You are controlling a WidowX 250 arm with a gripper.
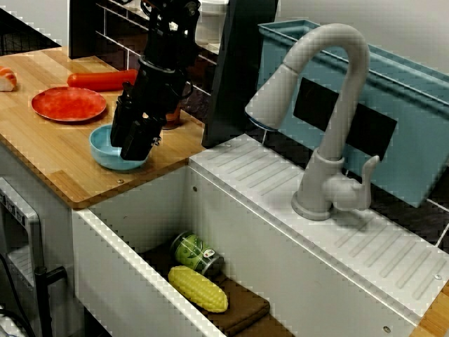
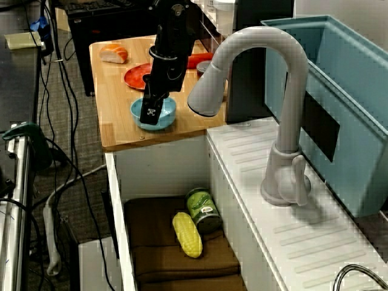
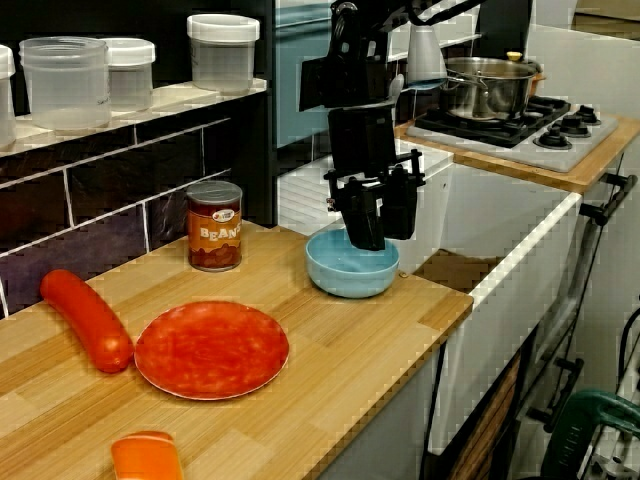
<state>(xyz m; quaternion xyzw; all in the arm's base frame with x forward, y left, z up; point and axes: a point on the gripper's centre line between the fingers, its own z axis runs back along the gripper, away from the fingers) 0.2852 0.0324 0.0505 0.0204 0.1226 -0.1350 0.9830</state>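
Observation:
My gripper (image 3: 380, 232) reaches down onto a light blue bowl (image 3: 350, 272) that sits near the wooden counter's corner by the sink. In the counter-level view its two black fingers (image 3: 364, 220) stand close together astride the bowl's far rim, one inside the bowl and one outside. The view across the sink shows the gripper (image 1: 137, 146) dipping into the bowl (image 1: 106, 153) from the back right. From the high view the gripper (image 2: 151, 114) covers much of the bowl (image 2: 167, 114). The bowl rests on the counter (image 1: 56, 161).
A red plate (image 3: 212, 348), a red sausage (image 3: 88, 318) and a beans can (image 3: 214, 225) lie left of the bowl; an orange-topped sushi piece (image 2: 114, 54) is further off. In the sink lie a corn cob (image 1: 198, 288) and a green can (image 1: 198, 254). A grey faucet (image 1: 330, 105) and a teal rack (image 1: 400, 119) stand to the right.

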